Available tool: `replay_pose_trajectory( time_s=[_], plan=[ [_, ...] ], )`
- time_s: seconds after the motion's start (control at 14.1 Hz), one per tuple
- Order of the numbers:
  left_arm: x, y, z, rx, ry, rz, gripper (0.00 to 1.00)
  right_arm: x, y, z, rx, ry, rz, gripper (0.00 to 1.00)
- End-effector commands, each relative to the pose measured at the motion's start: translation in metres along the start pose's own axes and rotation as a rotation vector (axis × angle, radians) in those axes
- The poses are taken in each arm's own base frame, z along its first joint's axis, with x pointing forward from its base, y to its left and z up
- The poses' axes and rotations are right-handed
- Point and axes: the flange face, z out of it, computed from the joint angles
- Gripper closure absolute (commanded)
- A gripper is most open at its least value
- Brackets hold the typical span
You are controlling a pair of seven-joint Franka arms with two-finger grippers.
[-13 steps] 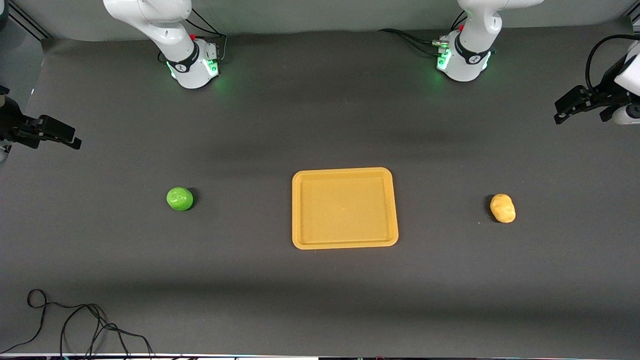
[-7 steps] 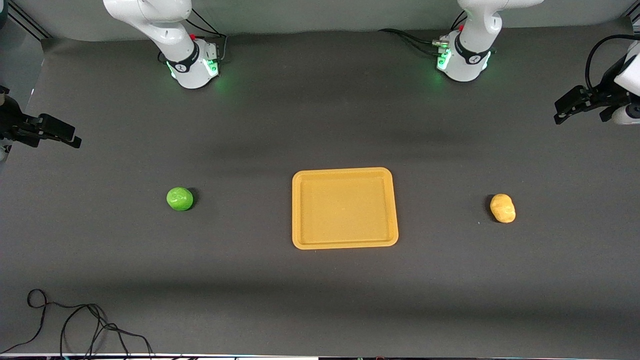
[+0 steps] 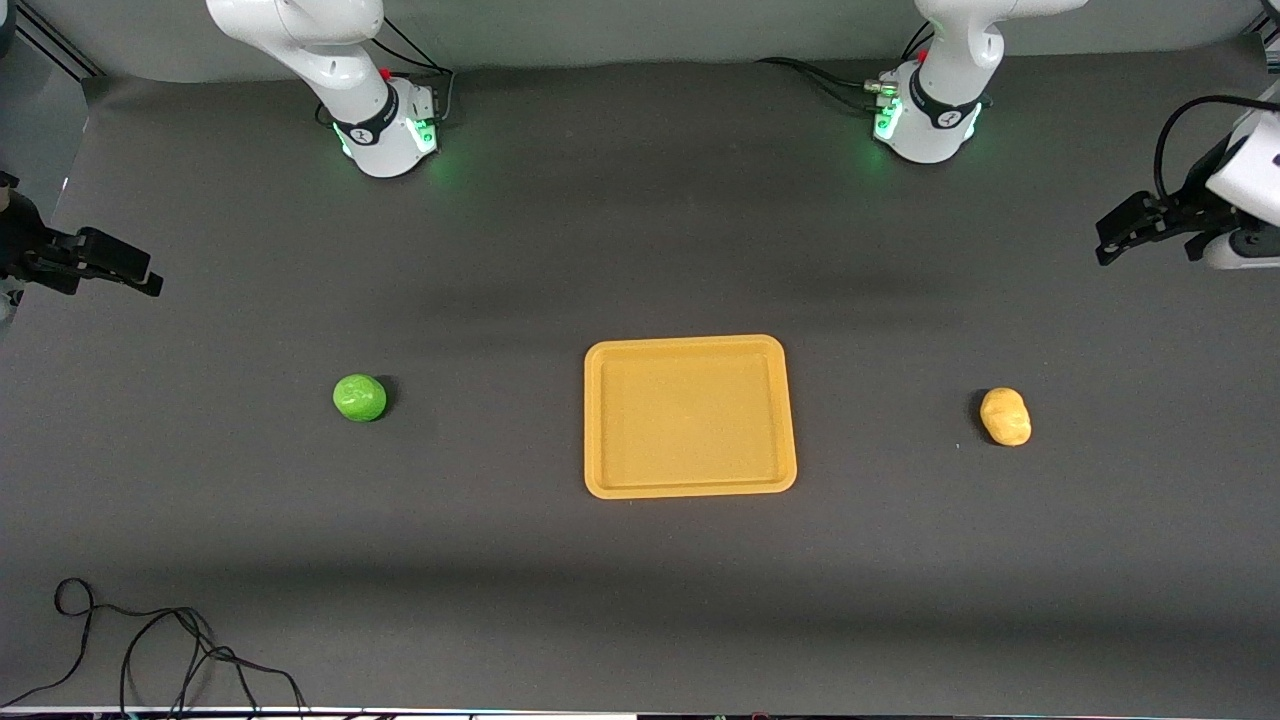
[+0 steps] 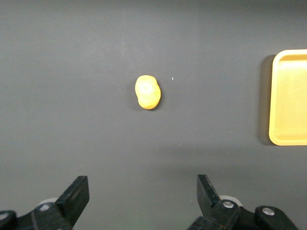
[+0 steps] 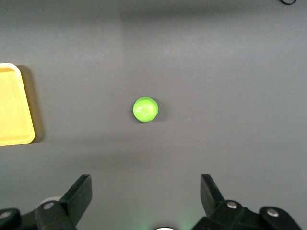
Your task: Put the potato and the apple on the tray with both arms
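Observation:
The orange-yellow tray [image 3: 690, 487] lies empty at the middle of the table. The green apple [image 3: 359, 397] sits on the mat toward the right arm's end, and also shows in the right wrist view [image 5: 145, 109]. The yellow-tan potato [image 3: 1005, 416] sits toward the left arm's end, and also shows in the left wrist view [image 4: 147, 92]. My left gripper [image 3: 1108, 240] is open and empty, high over the mat at its end, apart from the potato. My right gripper [image 3: 148, 280] is open and empty, high over the mat at its end, apart from the apple.
The two arm bases [image 3: 385, 130] [image 3: 925, 120] stand along the table edge farthest from the front camera. A loose black cable [image 3: 150, 640] lies at the near corner on the right arm's end. The tray's edge shows in both wrist views [image 4: 288, 96] [image 5: 14, 105].
My left gripper has shifted slightly toward the middle of the table and a little down in the view. The right gripper, apple, potato and tray have not moved.

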Motion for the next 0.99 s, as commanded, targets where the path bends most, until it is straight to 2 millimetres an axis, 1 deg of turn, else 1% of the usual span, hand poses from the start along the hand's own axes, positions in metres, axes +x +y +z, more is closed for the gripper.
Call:
replay_pose_trajectory(
  time_s=[0.0, 0.07, 0.14, 0.28, 0.43, 0.57, 0.64, 0.71, 0.85, 0.92],
  plan=[
    [0.003, 0.001, 0.028, -0.002, -0.018, -0.006, 0.00, -0.001, -0.004, -0.001, -0.013, -0.004, -0.025, 0.00],
    [0.008, -0.002, 0.037, -0.002, -0.029, -0.011, 0.00, -0.002, -0.012, 0.001, -0.012, -0.007, -0.039, 0.00],
    [0.014, -0.003, 0.047, -0.003, -0.027, -0.012, 0.00, 0.000, -0.013, 0.005, -0.013, -0.015, -0.042, 0.00],
    [0.025, -0.002, 0.075, -0.004, -0.024, -0.011, 0.00, 0.005, -0.012, 0.018, -0.020, -0.009, -0.059, 0.00],
    [0.034, -0.004, 0.099, -0.005, -0.036, -0.016, 0.00, 0.010, -0.013, 0.042, -0.027, 0.017, -0.076, 0.00],
    [0.049, -0.004, 0.132, -0.006, -0.037, -0.015, 0.00, 0.016, -0.013, 0.060, -0.027, 0.005, -0.078, 0.00],
    [0.054, -0.004, 0.148, -0.007, -0.035, -0.016, 0.00, 0.020, -0.013, 0.073, -0.029, 0.001, -0.082, 0.00],
    [0.058, -0.004, 0.164, -0.007, -0.029, -0.016, 0.00, 0.025, -0.013, 0.094, -0.027, -0.023, -0.106, 0.00],
    [0.060, -0.004, 0.196, -0.009, -0.009, -0.016, 0.00, 0.033, -0.015, 0.121, -0.026, -0.032, -0.109, 0.00],
    [0.059, -0.010, 0.214, -0.009, 0.002, -0.028, 0.00, 0.033, -0.015, 0.133, -0.026, -0.024, -0.111, 0.00]
  ],
)
